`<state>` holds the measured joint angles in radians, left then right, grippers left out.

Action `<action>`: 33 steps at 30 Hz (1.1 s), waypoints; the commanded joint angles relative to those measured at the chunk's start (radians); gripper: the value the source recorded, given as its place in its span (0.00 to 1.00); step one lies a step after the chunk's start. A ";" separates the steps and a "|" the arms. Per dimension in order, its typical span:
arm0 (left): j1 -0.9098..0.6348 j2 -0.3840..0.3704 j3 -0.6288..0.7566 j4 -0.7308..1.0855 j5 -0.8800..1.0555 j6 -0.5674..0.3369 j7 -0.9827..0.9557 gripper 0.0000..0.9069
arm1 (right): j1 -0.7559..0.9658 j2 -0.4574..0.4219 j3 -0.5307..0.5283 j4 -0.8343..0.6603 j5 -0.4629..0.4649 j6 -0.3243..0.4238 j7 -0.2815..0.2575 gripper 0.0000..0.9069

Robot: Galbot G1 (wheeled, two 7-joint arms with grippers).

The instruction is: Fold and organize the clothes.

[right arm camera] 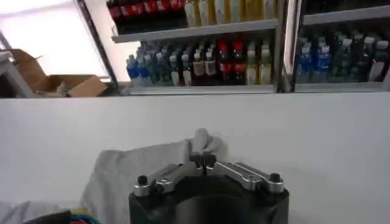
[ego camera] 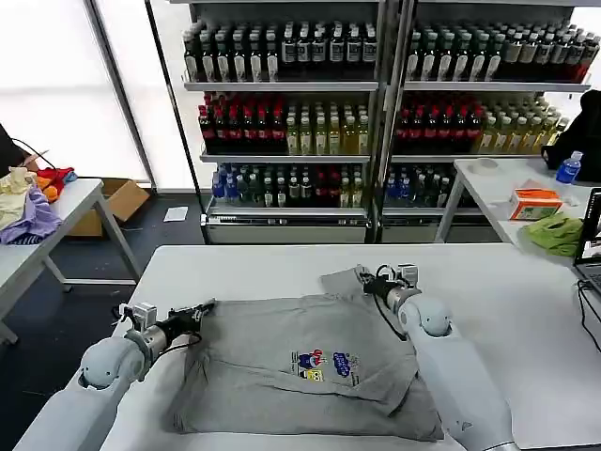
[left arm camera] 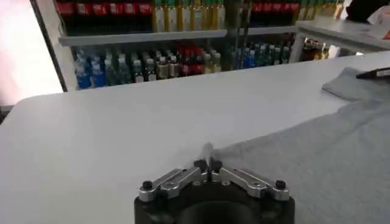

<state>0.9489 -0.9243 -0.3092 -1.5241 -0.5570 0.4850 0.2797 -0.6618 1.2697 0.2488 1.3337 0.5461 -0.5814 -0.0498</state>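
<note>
A light grey shirt (ego camera: 300, 366) with a small multicoloured chest print (ego camera: 324, 365) lies spread on the white table (ego camera: 507, 301). My left gripper (ego camera: 205, 308) is shut on the shirt's far left corner (left arm camera: 208, 150). At the far right part of the shirt, my right gripper (ego camera: 364, 279) is shut on a raised fold of the grey cloth (right arm camera: 200, 141). In the left wrist view the grey shirt (left arm camera: 317, 164) stretches away over the table. The right wrist view has the shirt (right arm camera: 131, 173) bunched under the jaws.
Shelves of bottles (ego camera: 376, 103) stand behind the table. A side table on the left (ego camera: 47, 225) carries purple, yellow and red garments (ego camera: 33, 197). Another table at the right (ego camera: 498, 183) holds a lime-green cloth (ego camera: 556, 233), an orange box (ego camera: 535, 202) and a blue bottle (ego camera: 568, 167).
</note>
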 commanded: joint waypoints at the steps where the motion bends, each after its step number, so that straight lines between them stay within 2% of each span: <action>1: 0.024 0.023 -0.047 -0.138 -0.062 0.004 -0.015 0.01 | -0.053 -0.031 0.048 0.185 0.133 0.001 0.061 0.00; 7: 0.122 0.059 -0.113 -0.261 -0.098 0.012 -0.039 0.01 | -0.162 -0.080 0.120 0.368 0.191 0.001 0.106 0.00; 12: 0.206 0.078 -0.167 -0.341 -0.100 0.008 -0.052 0.01 | -0.311 -0.104 0.180 0.555 0.266 0.001 0.163 0.00; 19: 0.313 0.080 -0.237 -0.407 -0.099 0.012 -0.073 0.01 | -0.534 -0.111 0.259 0.757 0.267 0.001 0.196 0.00; 25: 0.475 0.057 -0.310 -0.508 -0.089 0.036 -0.070 0.01 | -0.750 -0.088 0.336 0.890 0.226 0.001 0.205 0.00; 33: 0.660 0.001 -0.359 -0.536 0.058 0.026 -0.062 0.01 | -0.978 -0.037 0.365 0.935 0.060 0.002 0.169 0.00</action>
<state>1.3539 -0.8820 -0.5854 -1.9666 -0.6187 0.5138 0.2181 -1.3376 1.2030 0.5506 2.1196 0.7139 -0.5808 0.1267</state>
